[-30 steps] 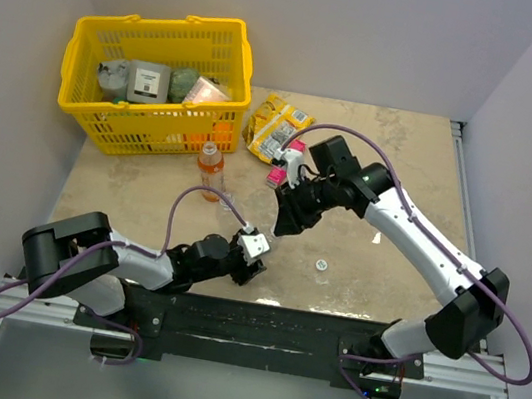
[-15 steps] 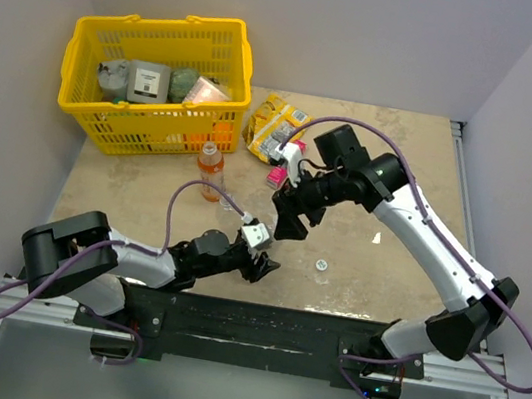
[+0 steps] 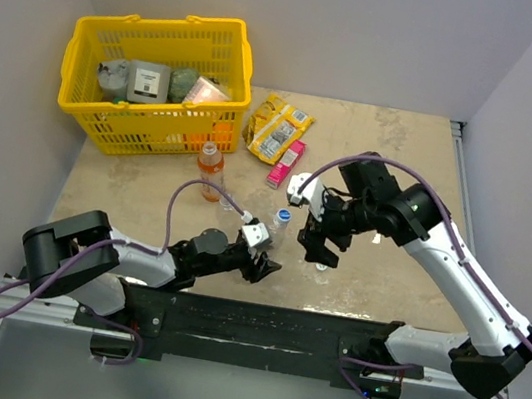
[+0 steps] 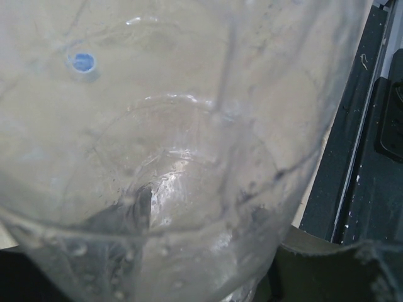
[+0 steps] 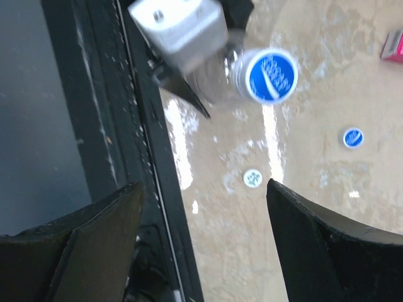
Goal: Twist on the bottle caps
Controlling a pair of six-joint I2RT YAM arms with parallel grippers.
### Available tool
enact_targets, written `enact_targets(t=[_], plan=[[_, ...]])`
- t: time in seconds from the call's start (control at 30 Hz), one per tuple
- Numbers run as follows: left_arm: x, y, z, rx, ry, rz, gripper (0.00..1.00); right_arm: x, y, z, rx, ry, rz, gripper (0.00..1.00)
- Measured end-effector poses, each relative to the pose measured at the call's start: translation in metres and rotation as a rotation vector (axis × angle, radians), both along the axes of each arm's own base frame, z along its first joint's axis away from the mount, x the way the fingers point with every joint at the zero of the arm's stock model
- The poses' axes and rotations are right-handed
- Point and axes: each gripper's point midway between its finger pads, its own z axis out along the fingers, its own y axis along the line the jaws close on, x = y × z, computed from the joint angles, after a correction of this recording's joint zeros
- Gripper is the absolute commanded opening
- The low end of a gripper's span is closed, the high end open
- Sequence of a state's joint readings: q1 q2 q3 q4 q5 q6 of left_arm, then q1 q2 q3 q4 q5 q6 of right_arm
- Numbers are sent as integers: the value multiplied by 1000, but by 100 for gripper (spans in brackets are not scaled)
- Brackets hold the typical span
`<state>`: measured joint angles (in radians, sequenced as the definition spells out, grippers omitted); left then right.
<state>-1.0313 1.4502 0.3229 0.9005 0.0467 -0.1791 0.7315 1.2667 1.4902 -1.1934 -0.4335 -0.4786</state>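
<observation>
My left gripper (image 3: 259, 257) is shut on a clear bottle (image 4: 189, 157) that fills the left wrist view and hides its fingers. A blue bottle cap (image 3: 282, 217) (image 5: 271, 75) sits on that bottle's neck. My right gripper (image 3: 319, 252) (image 5: 203, 189) hangs open and empty just right of the bottle, above the table. A whitish cap (image 5: 252, 177) lies on the table between its fingers, and a loose blue cap (image 5: 352, 137) lies farther out. The orange drink bottle (image 3: 210, 170) stands upright near the basket.
A yellow basket (image 3: 80, 94) with several items stands at the back left. A yellow snack bag (image 3: 280, 126) and a pink packet (image 3: 287, 164) lie behind the grippers. The black base rail (image 5: 94, 126) runs close beside the right gripper.
My right gripper opened, let go of the blue cap on the held bottle, and moved right and nearer, over the whitish cap. The left arm tilted slightly, still holding the bottle.
</observation>
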Motion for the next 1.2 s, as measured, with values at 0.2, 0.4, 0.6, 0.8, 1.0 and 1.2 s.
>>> enact_targets(t=[0.2, 0.4, 0.6, 0.8, 1.0, 1.2], plan=[[-4, 1, 6, -4, -45, -38, 0, 18, -15, -12, -65, -146, 87, 71], [-16, 3, 2, 18, -80, -112, 0, 36, -2, 34, 17, -397, 266, 69], [-23, 2, 2, 33, -127, -183, 0, 13, 8, 48, 70, -511, 548, 67], [-27, 1, 1, 53, -170, -237, 0, -2, 16, 31, 64, -521, 783, 66], [-29, 3, -3, 70, -177, -263, 0, -6, 25, 25, 75, -551, 901, 63], [-30, 3, -4, 73, -172, -273, 0, -20, 34, 22, 94, -569, 990, 59]])
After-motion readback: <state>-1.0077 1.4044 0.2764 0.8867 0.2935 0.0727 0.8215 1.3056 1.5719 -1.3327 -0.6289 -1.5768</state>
